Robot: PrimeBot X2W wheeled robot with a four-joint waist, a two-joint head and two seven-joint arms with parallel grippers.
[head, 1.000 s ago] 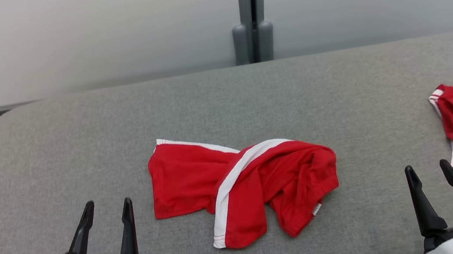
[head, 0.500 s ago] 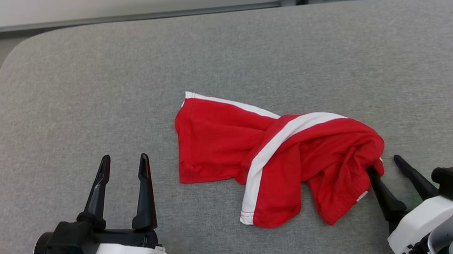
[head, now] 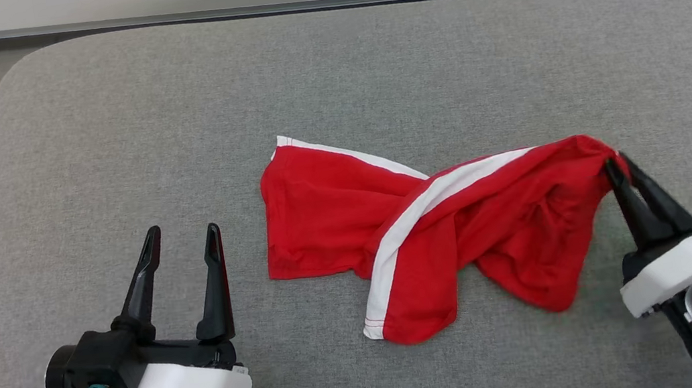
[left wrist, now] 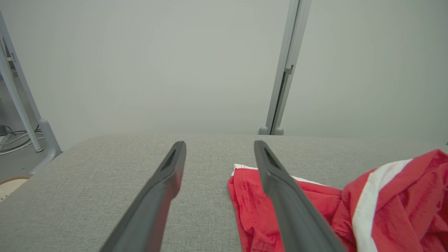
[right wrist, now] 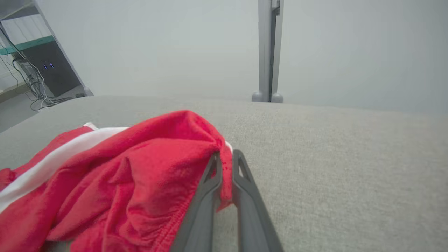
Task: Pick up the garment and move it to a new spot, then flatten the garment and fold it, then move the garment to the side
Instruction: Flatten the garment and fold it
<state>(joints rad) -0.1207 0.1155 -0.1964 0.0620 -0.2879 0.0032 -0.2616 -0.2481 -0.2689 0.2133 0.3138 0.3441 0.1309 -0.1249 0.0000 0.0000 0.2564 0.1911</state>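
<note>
Head view shows me the red garment lying crumpled near the middle of the grey padded surface, its white stripe running diagonally across it. My right gripper has its fingers pinched together on the garment's right-hand edge, where the cloth is raised off the surface and stretched toward that side. In the right wrist view I see red fabric clamped between the two nearly closed fingers. My left gripper sits at the lower left, fingers spread with nothing between them, near the garment's left edge but not touching it. The left wrist view shows the garment's edge beyond that gap.
</note>
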